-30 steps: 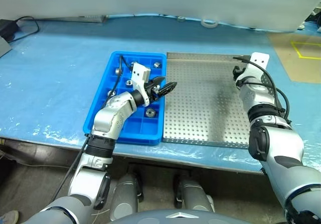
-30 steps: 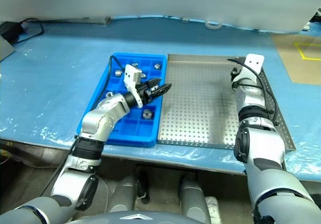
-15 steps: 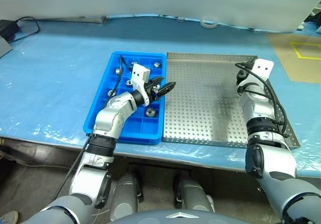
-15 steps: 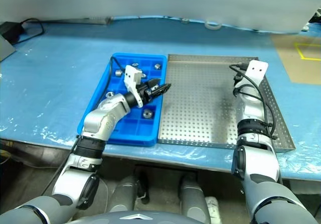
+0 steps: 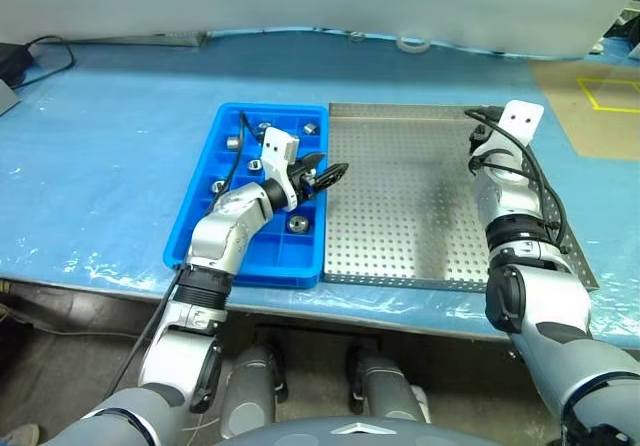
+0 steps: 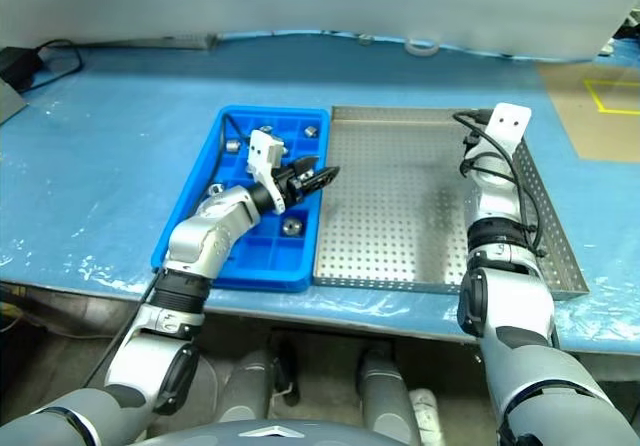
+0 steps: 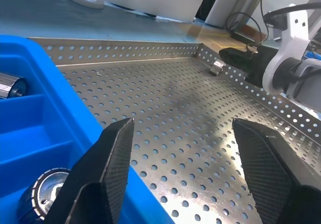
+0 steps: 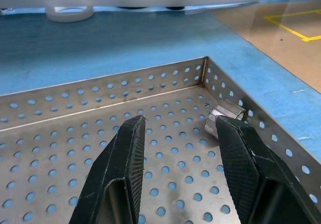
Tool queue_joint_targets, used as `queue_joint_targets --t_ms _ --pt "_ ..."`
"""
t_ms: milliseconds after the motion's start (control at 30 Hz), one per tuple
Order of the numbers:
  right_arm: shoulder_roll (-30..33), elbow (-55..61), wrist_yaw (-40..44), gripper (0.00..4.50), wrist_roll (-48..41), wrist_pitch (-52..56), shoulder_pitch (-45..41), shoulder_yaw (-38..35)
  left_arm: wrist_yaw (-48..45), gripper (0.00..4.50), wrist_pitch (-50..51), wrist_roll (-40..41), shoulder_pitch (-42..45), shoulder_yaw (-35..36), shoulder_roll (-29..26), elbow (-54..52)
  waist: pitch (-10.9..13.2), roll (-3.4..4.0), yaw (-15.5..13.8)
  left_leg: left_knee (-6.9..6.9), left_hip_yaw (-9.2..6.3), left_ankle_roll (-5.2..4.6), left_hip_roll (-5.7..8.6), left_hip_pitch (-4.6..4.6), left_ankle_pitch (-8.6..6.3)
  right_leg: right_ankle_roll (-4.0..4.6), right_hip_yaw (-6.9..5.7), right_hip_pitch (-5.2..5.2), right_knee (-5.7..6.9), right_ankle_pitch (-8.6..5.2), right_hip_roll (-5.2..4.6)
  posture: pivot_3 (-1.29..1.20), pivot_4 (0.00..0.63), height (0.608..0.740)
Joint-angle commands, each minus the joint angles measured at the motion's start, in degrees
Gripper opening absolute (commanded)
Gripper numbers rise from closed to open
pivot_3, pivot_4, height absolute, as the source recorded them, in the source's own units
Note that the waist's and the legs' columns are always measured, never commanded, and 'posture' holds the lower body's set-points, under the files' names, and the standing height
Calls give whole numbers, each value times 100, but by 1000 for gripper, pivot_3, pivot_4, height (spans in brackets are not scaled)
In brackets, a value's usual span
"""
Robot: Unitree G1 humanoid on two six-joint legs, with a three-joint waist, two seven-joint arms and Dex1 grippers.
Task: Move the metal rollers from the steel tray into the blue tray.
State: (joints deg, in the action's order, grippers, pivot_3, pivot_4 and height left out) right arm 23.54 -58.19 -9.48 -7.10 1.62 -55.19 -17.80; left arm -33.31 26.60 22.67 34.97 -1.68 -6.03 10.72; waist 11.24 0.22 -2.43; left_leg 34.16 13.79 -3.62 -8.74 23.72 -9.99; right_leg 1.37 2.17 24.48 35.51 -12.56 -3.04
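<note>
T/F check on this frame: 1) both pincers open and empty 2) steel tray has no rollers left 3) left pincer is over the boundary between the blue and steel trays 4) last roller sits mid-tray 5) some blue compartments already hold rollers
1) True. The left pincer and the right pincer both stand open with nothing between the fingers.
2) False. One metal roller is still lying in the steel tray.
3) True. It hangs over the blue tray edge next to the steel tray.
4) False. It lies in the tray's far right corner, against the rim, just beyond the right pincer.
5) True. Several rollers sit in compartments, for example one near the left pincer.
</note>
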Motion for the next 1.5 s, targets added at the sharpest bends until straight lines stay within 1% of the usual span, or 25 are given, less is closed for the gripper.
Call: queue_joint_targets --t_ms 33,67,100,200,300,333,400,500,533,600,633,800,833,867,900,967,1000,1033,1100,1200,1300,1367,1500 --pt "148 -219 -66 2296 9 -303 -311 -56 80 3300 -150 25 3 170 -49 -258 0 -5 -22 1 49 3 -13 -5 -13 -9 46 24 4 7 18 -78 150 740" --pt "114 -332 -50 2296 36 -307 -370 -16 119 3300 -166 28 6 203 -55 -264 2 -9 -32 3 84 5 -18 -6 -23 -18 91 48 12 13 42 -59 150 740" --pt "84 -422 -52 2296 54 -319 -418 15 149 3300 -174 33 4 229 -59 -284 1 -6 0 8 88 -1 -25 5 -35 -22 106 60 15 17 39 -51 150 740" --pt "3 -604 -38 2296 39 -437 -502 30 257 3300 -156 42 -58 296 -78 -402 1 -7 18 13 53 -43 -18 32 -34 -35 33 69 26 28 -1 -7 150 740" --pt "-76 -757 -5 2296 -39 -533 -528 -35 421 3300 -156 11 -171 394 -136 -529 1 -7 -11 15 28 -62 -16 53 -41 -4 -9 70 27 11 -18 24 150 740" --pt "-102 -786 -1 2296 -37 -578 -529 -37 461 3300 -152 19 -209 431 -155 -576 1 -7 -52 16 35 -58 -18 49 -43 -2 -5 72 26 9 -14 42 150 740" --pt "-148 -867 -15 2296 -32 -607 -557 -43 521 3300 -143 31 -273 470 -186 -678 1 -8 -171 29 113 3 -51 22 -63 -2 103 92 19 9 53 63 150 740" --pt "-185 -1004 -42 2296 12 -525 -670 -3 574 3300 -180 37 -331 505 -204 -806 3 -10 -299 84 173 39 -113 4 -112 -13 199 104 29 17 133 84 150 740" --pt "-191 -1038 -21 2296 -4 -537 -717 -13 617 3300 -179 51 -341 535 -192 -825 3 -10 -298 81 160 37 -109 8 -112 -13 190 104 32 17 119 87 150 740" --pt "-203 -1075 9 2296 -12 -584 -798 -13 663 3300 -166 74 -361 570 -188 -855 2 -9 -300 85 116 32 -97 31 -109 -9 106 103 44 19 74 91 150 740" --pt "-210 -1088 14 2296 -9 -595 -829 -9 675 3300 -157 79 -372 576 -189 -871 2 -9 -302 89 101 29 -96 43 -108 -6 87 103 51 17 67 94 150 740" --pt "-233 -1111 -30 2296 44 -623 -862 35 712 3300 -150 85 -402 593 -199 -893 2 -8 -308 95 69 -2 -92 66 -92 29 26 104 78 -4 39 87 150 740" --pt "-237 -1103 -35 2296 41 -637 -846 36 717 3300 -148 86 -401 595 -202 -887 2 -8 -346 100 76 19 -94 64 -96 30 29 108 79 -6 41 87 150 740" --pt "-239 -1095 -36 2296 36 -650 -827 36 718 3300 -147 87 -395 596 -204 -876 3 -11 -379 105 118 21 -108 48 -99 30 78 120 85 -6 76 84 150 740" --pt "-239 -1088 -67 2296 39 -647 -798 40 712 3300 -144 82 -389 593 -208 -868 3 -11 -395 106 137 46 -105 34 -110 28 135 134 85 -6 100 80 150 740" --pt "-237 -1089 -126 2296 68 -565 -743 73 697 3300 -135 75 -377 589 -216 -852 4 -13 -449 108 212 59 -112 23 -117 -8 261 175 85 13 181 79 150 740" --pt "-247 -1084 -148 2296 63 -535 -715 74 692 3300 -129 73 -373 588 -220 -849 7 -18 -437 109 230 64 -112 18 -121 -37 295 189 87 32 195 79 150 740" --pt "-255 -1079 -161 2296 56 -529 -697 72 688 3300 -129 70 -357 588 -223 -830 6 -18 -396 105 200 60 -105 25 -124 -38 292 191 96 36 171 73 150 740" --pt "-272 -1050 -194 2296 51 -555 -651 73 685 3300 -125 59 -343 577 -225 -813 6 -19 -330 111 119 54 -93 52 -120 -35 231 185 111 35 143 71 150 740" --pt "-318 -1004 -207 2296 30 -586 -603 70 691 3300 -108 33 -336 549 -226 -787 6 -19 -284 111 85 40 -86 70 -114 -7 154 183 122 21 101 63 150 740" --pt "-374 -937 -178 2296 -6 -658 -561 53 685 3300 -98 33 -340 546 -234 -778 6 -19 -285 111 56 27 -84 91 -107 21 102 179 123 5 85 53 150 740" --pt "-411 -867 -134 2296 -22 -736 -537 44 669 3300 -61 51 -326 550 -241 -753 6 -18 -288 111 40 2 -82 106 -91 25 80 181 123 3 77 47 150 740" --pt "-458 -775 -134 2296 -3 -759 -444 51 595 3300 -45 31 -289 483 -253 -723 6 -18 -289 119 2 -17 -73 135 -77 27 37 182 123 3 60 50 150 740"
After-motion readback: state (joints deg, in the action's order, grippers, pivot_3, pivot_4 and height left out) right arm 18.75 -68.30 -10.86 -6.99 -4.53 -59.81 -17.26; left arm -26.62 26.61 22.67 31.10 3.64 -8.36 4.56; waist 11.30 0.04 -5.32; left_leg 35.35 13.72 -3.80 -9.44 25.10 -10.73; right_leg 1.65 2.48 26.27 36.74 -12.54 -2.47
